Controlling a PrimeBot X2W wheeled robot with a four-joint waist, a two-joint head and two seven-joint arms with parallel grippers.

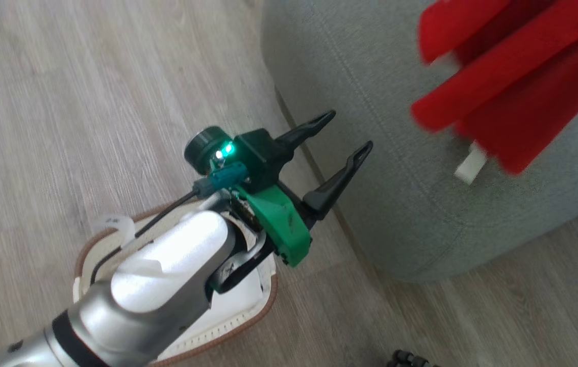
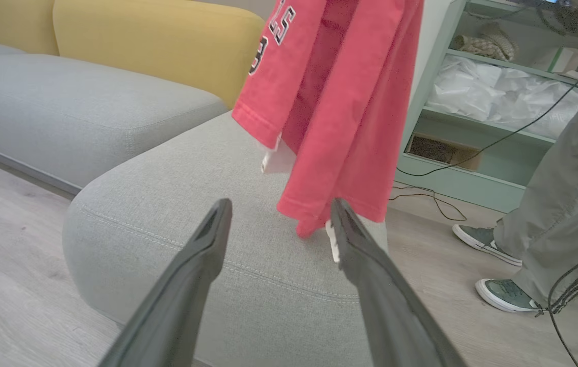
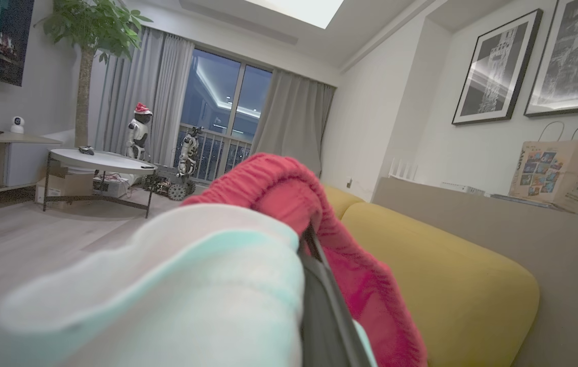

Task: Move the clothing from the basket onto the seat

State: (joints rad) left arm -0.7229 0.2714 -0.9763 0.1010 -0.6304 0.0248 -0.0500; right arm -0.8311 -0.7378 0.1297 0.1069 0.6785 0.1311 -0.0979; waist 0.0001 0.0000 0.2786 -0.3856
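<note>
The red clothing (image 1: 513, 76) hangs in the air over the grey seat (image 1: 370, 76), a white tag (image 1: 471, 165) dangling below its hem. In the right wrist view my right gripper is shut on the clothing (image 3: 278, 183), which drapes red and pale over the one dark finger (image 3: 322, 311) that shows. My left gripper (image 1: 349, 131) stands open with nothing in it, beside the seat's rounded front edge and left of the clothing. Its wrist view looks past the open gripper (image 2: 279, 204) at the clothing (image 2: 340, 102) above the seat (image 2: 192, 204). The basket (image 1: 240, 311) sits on the floor, mostly hidden under my left forearm.
Wooden floor (image 1: 64, 102) lies left of the seat. A person's legs and shoes (image 2: 559, 214) stand to the right, beside a green shelf unit (image 2: 498, 102) with trailing cables (image 2: 431, 196). Yellow back cushions (image 2: 166, 46) line the sofa. A round table (image 3: 100, 160) stands far off.
</note>
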